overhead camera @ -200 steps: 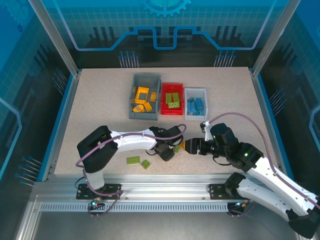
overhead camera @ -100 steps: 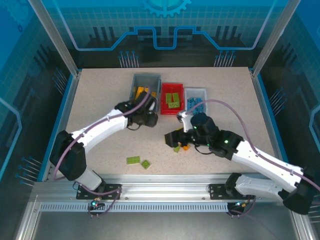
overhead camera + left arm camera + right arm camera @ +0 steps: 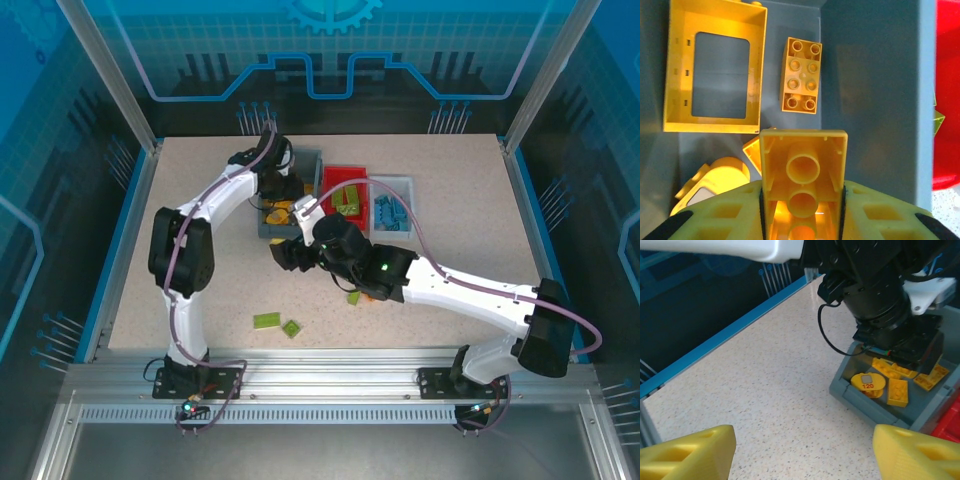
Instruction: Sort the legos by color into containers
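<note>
Looking down from the left wrist, I see the left tool point(image 3: 802, 200) pinching a yellow brick point(image 3: 802, 150) over the gray bin point(image 3: 875, 75). The brick is on its side, so its hollow bottom faces me.

In the gray bin lie a yellow window frame point(image 3: 712, 70), an orange brick with eight studs point(image 3: 801, 75) and a rounded yellow piece point(image 3: 715, 182).

From above, the red bin point(image 3: 345, 170) sits just beside the gray one and holds green bricks point(image 3: 345, 200). The white bin point(image 3: 392, 182) comes next in the row and holds blue bricks point(image 3: 390, 212).

The right tool point(image 3: 804, 440) hangs over the table point(image 3: 450, 170), near the front of the gray bin, with its yellow fingers spread wide apart.

Three green pieces lie on the table close to me: a flat one point(image 3: 266, 320), a small one point(image 3: 291, 327) just beside it, and another point(image 3: 353, 297) under the right arm.
</note>
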`<state>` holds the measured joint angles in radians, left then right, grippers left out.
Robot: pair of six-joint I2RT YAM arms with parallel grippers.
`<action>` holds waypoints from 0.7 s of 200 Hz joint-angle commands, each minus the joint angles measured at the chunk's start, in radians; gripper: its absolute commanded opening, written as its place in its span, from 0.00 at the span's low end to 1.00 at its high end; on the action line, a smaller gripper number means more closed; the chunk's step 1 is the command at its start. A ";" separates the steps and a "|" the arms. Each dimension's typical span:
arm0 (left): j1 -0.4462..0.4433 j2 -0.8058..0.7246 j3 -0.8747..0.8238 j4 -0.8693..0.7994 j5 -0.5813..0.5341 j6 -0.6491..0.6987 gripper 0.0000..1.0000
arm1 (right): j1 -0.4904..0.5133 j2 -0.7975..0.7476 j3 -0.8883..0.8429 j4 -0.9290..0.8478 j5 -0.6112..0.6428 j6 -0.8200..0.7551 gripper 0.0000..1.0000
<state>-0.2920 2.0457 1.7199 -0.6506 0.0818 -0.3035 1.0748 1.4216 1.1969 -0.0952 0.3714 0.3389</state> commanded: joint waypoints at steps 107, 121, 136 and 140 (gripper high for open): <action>0.028 -0.126 -0.094 0.008 0.096 -0.088 0.64 | -0.009 -0.037 -0.028 -0.124 0.079 0.079 0.74; 0.028 -0.189 -0.140 0.024 0.093 -0.107 0.61 | -0.009 -0.054 -0.070 -0.157 0.084 0.101 0.74; 0.025 -0.278 -0.207 0.039 0.090 -0.128 0.60 | -0.004 -0.067 -0.121 -0.204 0.080 0.125 0.73; 0.024 -0.306 -0.230 0.045 0.090 -0.135 0.60 | 0.001 -0.066 -0.132 -0.218 0.080 0.127 0.72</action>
<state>-0.2737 1.9068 1.5688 -0.6388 0.1802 -0.3923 1.0725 1.3846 1.1336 -0.2066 0.4301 0.4149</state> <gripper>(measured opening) 0.608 0.735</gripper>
